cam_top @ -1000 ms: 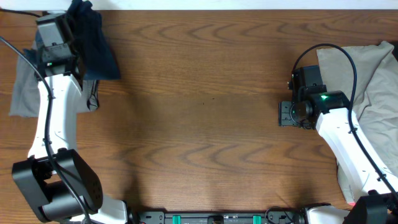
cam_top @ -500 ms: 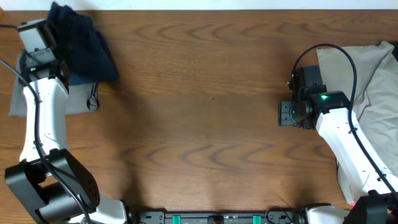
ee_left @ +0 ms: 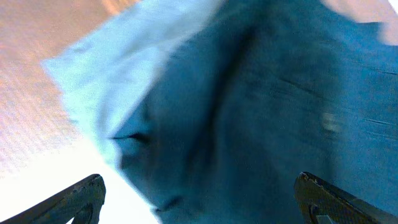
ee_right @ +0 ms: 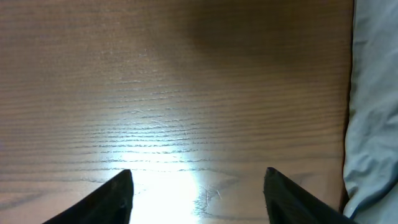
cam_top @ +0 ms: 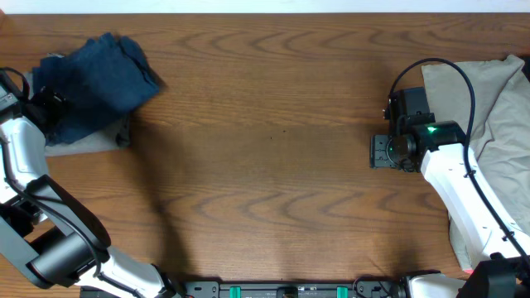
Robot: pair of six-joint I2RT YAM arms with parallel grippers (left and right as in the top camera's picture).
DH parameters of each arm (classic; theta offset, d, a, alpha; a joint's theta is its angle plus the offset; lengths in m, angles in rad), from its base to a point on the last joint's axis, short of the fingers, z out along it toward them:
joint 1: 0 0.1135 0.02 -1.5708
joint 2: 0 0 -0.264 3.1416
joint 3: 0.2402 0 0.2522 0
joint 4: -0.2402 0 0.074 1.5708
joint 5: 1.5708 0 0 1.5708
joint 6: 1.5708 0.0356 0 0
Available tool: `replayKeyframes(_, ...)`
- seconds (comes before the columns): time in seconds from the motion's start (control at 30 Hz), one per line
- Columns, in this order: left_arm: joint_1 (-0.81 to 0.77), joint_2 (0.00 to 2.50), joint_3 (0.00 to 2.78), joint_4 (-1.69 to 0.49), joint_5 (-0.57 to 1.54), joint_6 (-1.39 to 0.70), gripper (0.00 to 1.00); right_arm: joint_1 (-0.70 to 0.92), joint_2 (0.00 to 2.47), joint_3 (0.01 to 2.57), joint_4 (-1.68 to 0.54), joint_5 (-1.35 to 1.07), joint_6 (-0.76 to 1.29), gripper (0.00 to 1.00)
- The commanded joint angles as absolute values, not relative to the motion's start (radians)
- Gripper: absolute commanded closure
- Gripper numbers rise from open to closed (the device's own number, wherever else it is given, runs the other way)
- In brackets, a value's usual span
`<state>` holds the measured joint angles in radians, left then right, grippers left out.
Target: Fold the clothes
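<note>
A soft, rumpled dark navy-blue pair (cam_top: 98, 81) of cloth shorts or trousers lies in a loose heap at the far left end of the brown wood-grain worktop (cam_top: 265, 165). It rests on a flat, pale grey pair (cam_top: 83, 142), whose lower edge shows beneath it. The white left arm (cam_top: 18, 161) reaches in from the left edge, and its black end sits against the heap's left side.

The left wrist view is blurred. The navy cloth fills most of it, with paler cloth to the upper left. The black left fingers (ee_left: 81, 194) show only as two tips in the lower corners, spread wide. The cloth lies ahead of the tips, and nothing is pinched between them. The blur hides whether the fabric brushes either tip.

At the right end, a crumpled sheet of beige-khaki cloth (cam_top: 497, 91) is spread over the worktop, and the white right arm (cam_top: 464, 190) crosses above it. A black cable (cam_top: 431, 60) loops over the cloth's near edge, and a small green light (cam_top: 431, 130) glows on the arm's wrist.

The dark right fingers (ee_right: 115, 196) stand parted over bare wood and hold nothing. In the right wrist view the pale cloth lies along the right edge, beside the right-hand tip but apart from it.
</note>
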<state>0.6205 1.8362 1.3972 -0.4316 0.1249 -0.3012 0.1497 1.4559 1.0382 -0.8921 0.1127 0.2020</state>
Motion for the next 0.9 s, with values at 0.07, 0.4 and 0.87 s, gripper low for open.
replayKeyframes(0.07, 0.558, 1.794, 1.396, -0.427, 0.281, -0.334, 0.02, 0.144, 1.444, 1.042, -0.856, 0.074, 0.208, 0.21)
replayKeyframes(0.4, 0.237, 1.789, 1.396, -0.519, 0.274, -0.258, 0.02, 0.139, 1.446, 1.042, -0.595, -0.114, 0.159, 0.04)
replayKeyframes(0.87, -0.033, 1.789, 1.396, -1.182, 0.24, -0.196, 0.02, 0.104, 1.447, 1.037, -0.931, -0.153, 0.159, 0.01)
